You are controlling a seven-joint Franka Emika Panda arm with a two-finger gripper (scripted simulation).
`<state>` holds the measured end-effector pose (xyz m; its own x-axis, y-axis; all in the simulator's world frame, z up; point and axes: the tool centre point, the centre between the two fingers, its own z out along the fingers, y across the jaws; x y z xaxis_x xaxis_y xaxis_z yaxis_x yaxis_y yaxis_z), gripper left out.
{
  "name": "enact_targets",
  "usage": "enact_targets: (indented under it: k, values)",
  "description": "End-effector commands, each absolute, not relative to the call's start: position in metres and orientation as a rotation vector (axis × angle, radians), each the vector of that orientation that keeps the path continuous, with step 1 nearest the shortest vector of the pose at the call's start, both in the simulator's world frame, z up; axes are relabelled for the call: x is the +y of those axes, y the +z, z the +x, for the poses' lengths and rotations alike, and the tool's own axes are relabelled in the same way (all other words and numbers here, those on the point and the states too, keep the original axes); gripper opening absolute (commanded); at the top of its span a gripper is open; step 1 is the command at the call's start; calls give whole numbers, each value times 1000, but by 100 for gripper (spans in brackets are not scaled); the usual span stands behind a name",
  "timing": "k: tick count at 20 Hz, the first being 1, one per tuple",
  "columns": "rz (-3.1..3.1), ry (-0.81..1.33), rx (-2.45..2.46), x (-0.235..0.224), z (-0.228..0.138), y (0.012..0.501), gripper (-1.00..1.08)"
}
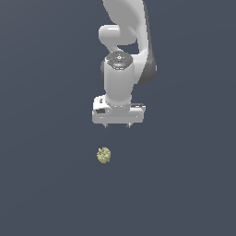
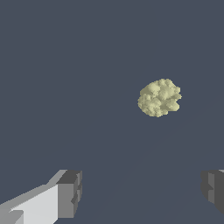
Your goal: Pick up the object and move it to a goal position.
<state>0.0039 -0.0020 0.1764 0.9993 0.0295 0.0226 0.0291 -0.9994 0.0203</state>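
In the exterior view the white Panda arm [image 1: 120, 69] hangs straight down over a flat, dark blue-grey floor [image 1: 41, 184] that runs unbroken to every edge of the picture, so there is open room on all sides. The gripper [image 1: 118, 125] shows two short dark fingertips [image 1: 106, 125] set apart, with nothing between them. The object [image 1: 104, 155], a bumpy pale yellow-green lump, lies below the gripper and slightly toward the exterior view's left, clear of the fingertips. It is roundish, with no long axis to tell.

In the wrist view the two grey finger pads [image 2: 70, 192] stand wide apart, spread and empty. The lump lies on the floor apart from both pads, untouched
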Motion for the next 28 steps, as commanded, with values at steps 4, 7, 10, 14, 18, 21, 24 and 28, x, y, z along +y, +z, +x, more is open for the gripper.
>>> enact_targets:
  k: [4, 7, 10, 14, 18, 21, 24, 28]
  values:
    - [3127, 47, 53, 5, 6, 179, 100]
    - [3140, 76, 77, 24, 9, 188, 100]
    - [3147, 92, 102, 35, 10, 193, 100]
    - [3146, 89, 94, 33, 10, 192, 100]
    - [3149, 85, 40, 29, 14, 188, 100]
    - [3152, 79, -31, 23, 19, 183, 100]
    - [3152, 70, -128, 15, 26, 176, 100]
    - [3144, 56, -299, 2, 38, 162, 100]
